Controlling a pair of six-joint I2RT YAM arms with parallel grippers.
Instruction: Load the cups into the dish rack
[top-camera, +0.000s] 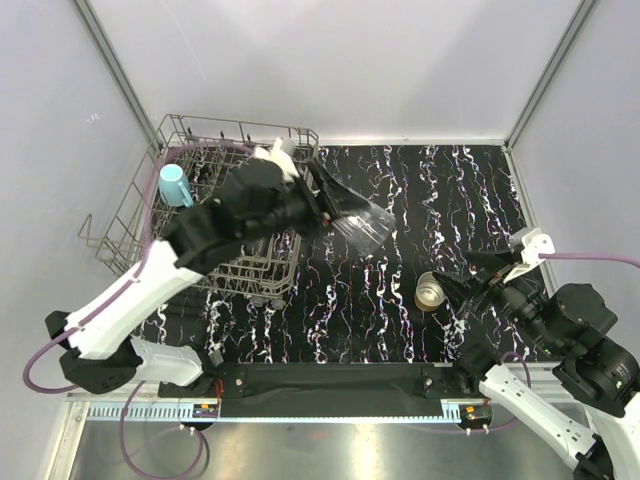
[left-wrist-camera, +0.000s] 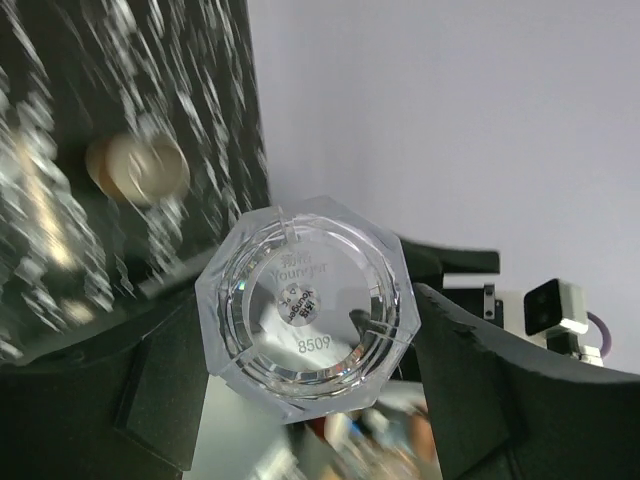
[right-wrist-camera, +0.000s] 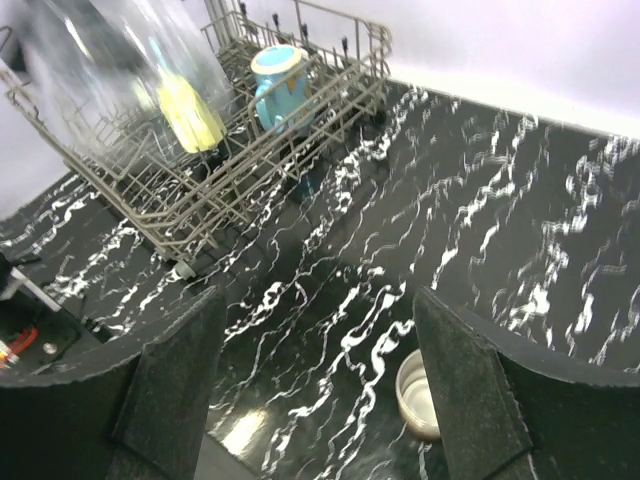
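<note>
My left gripper is shut on the clear glass tumbler and holds it in the air, tilted, just right of the dish rack. In the left wrist view the tumbler's base fills the space between the fingers. A light-blue mug sits in the rack's far left. The shiny metal cup stands upright on the table. My right gripper is open and empty, just right of it; the cup lies by its right finger. The teal mug shows in the right wrist view, by the rack's right side.
The table top is black with white marbling. White walls close in the back and both sides. A black bar runs along the table's near edge between the arm bases.
</note>
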